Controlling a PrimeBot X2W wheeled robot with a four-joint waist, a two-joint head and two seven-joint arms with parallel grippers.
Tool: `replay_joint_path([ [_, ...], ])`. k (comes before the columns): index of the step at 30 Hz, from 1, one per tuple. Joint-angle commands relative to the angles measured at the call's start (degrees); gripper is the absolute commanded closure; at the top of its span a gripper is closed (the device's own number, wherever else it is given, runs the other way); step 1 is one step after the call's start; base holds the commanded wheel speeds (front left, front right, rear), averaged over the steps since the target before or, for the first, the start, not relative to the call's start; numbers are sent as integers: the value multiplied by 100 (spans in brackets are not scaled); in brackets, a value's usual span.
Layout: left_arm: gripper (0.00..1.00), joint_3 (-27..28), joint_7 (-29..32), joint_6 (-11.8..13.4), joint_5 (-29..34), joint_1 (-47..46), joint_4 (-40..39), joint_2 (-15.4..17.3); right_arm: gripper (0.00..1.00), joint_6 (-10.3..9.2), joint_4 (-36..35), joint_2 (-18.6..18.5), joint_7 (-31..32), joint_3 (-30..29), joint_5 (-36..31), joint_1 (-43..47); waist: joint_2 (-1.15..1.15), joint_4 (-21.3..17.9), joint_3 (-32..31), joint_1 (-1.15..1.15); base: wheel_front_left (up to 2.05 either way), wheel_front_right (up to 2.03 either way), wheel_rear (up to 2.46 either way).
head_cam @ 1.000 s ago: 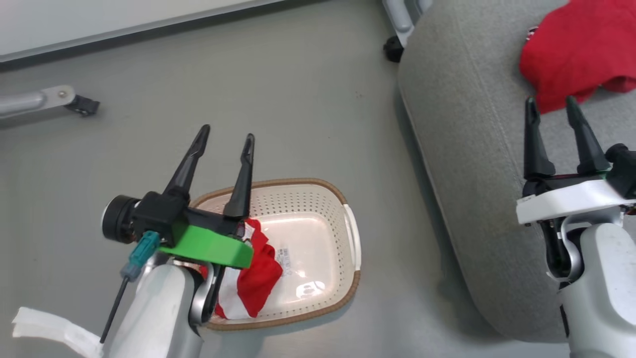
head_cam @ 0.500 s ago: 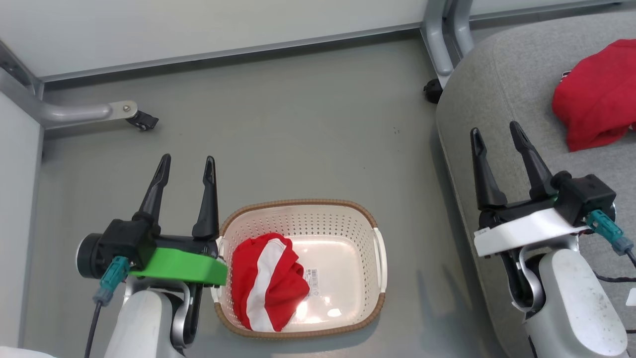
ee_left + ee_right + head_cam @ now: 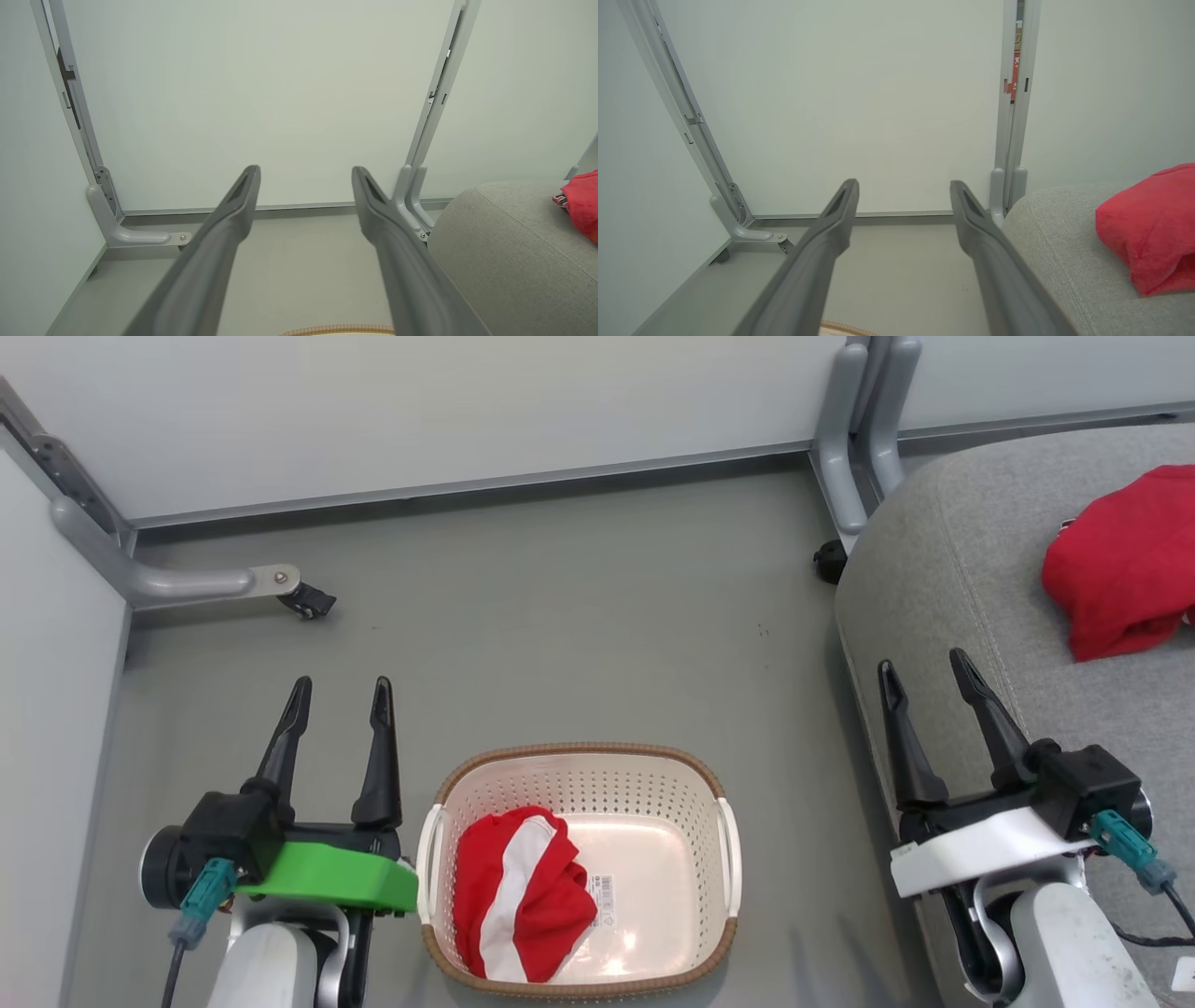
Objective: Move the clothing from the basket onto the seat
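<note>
view down from the robot's head. a basket [image 3: 579, 748] sits on a grey floor [image 3: 579, 616] between the two arms. a striped garment [image 3: 518, 919], red and white, lies bunched in the basket's left half, against its left wall. a red garment [image 3: 1116, 569] already lies on the seat [image 3: 934, 579], far right. the task looks half done: one piece is across and one is left to fetch.

the left gripper [image 3: 341, 686] hovers just beside the basket's left handle, fingers spread apart, holding nothing. the right gripper [image 3: 921, 661] hangs at the seat's left edge, also spread and empty.

the next move likely calls for the left gripper to swing right over the rim, tip downward and pinch the crest of the bunched cloth. it would then need to lift the cloth clear of the wall before crossing to the seat.

room: open floor lies between basket and seat. a frame leg [image 3: 187, 583] with a caster stands ahead on the left, well apart. the seat's rounded edge sits close to the right arm.
</note>
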Motion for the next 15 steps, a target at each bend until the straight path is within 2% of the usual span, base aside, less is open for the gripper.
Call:
replay_joint_path([
  [1, 0, 21, -5, 35, -16, 120, -23, -3, 0, -4, -43, -5, -3, -39, -20, 139, 0, 40, -47, 0, 0, 0, 0],
  [15, 0, 243, -5, 68, 81, 377, -45, -3, 0, -4, -96, -2, -3, -122, 147, 591, 0, 219, -244, 0, 0, 0, 0],
])
